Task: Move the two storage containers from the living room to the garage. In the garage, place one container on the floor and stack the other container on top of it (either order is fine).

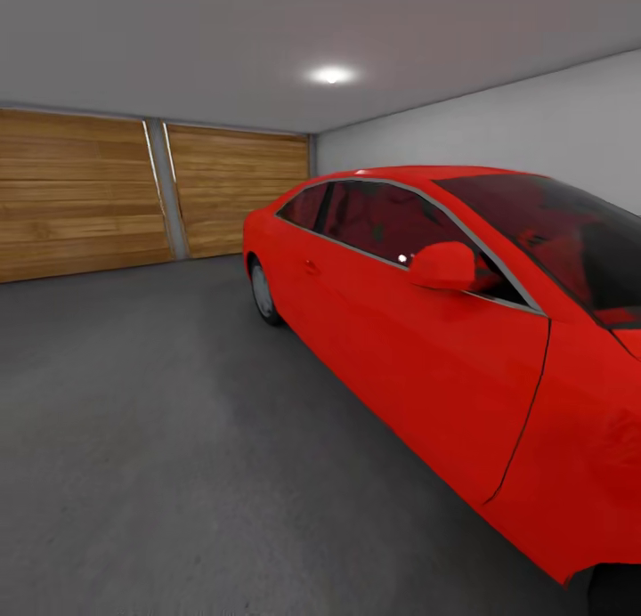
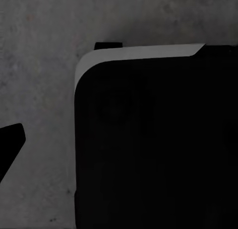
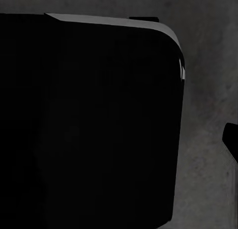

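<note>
grey concrete floor (image 1: 133, 438) spreads across the garage, rough and matte, running back to the far wall. at the left, two wooden plank doors (image 1: 80, 193) fill that wall, split by a pale grey post (image 1: 165, 189) that stands between them. above, a round ceiling light (image 1: 331, 75) glows on the plain grey ceiling. moving right, a red car (image 1: 418, 349) stands on the concrete with its side toward the camera, dark tinted windows along it, a side mirror (image 1: 442, 264) jutting out, and its rear wheel (image 1: 261, 291) toward the doors. behind the car runs a pale grey side wall (image 1: 534, 117). in the left wrist view a large black rounded body (image 2: 153, 144) with a light grey edge hangs over the same dark concrete (image 2: 34, 65); it may be part of the robot's base, but the picture is too dark to be sure, and a small black wedge (image 2: 10, 140) pokes in at one edge. the right wrist view has a matching black mass (image 3: 89, 125) over concrete (image 3: 208, 90). whether either claw is spread or clenched cannot be told from these pictures.
</note>
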Controlling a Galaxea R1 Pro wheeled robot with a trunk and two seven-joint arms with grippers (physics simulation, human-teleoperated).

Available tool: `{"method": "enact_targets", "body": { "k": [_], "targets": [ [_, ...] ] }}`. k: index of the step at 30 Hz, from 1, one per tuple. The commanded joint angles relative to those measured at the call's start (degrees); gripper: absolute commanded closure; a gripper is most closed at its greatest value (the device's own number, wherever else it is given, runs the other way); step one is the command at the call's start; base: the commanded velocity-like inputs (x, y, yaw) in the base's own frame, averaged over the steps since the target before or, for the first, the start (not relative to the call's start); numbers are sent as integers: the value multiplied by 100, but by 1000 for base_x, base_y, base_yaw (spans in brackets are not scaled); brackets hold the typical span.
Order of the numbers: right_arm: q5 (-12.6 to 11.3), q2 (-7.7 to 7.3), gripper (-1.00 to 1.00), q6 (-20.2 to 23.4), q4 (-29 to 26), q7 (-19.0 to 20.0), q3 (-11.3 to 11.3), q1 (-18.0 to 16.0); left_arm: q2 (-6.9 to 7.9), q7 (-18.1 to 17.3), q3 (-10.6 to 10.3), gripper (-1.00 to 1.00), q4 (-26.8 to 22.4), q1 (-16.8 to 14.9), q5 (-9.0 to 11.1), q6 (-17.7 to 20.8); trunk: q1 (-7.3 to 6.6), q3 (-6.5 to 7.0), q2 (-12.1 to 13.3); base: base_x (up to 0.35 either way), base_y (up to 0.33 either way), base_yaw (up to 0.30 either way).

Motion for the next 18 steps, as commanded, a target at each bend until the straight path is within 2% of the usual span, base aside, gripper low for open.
{"method": "enact_targets", "body": {
  "k": [1,18],
  "targets": [
    [5,2,-100,-26,8,2,3,-4,2,0,-5,-100,-6,-1,2,-14,0,-5,-3,0,0,263],
    [-47,9,-100,-163,12,-3,-4,-4,28,7,-41,-100,-27,-1,-34,-18,0,-5,-3,0,0,268]
  ]
}}
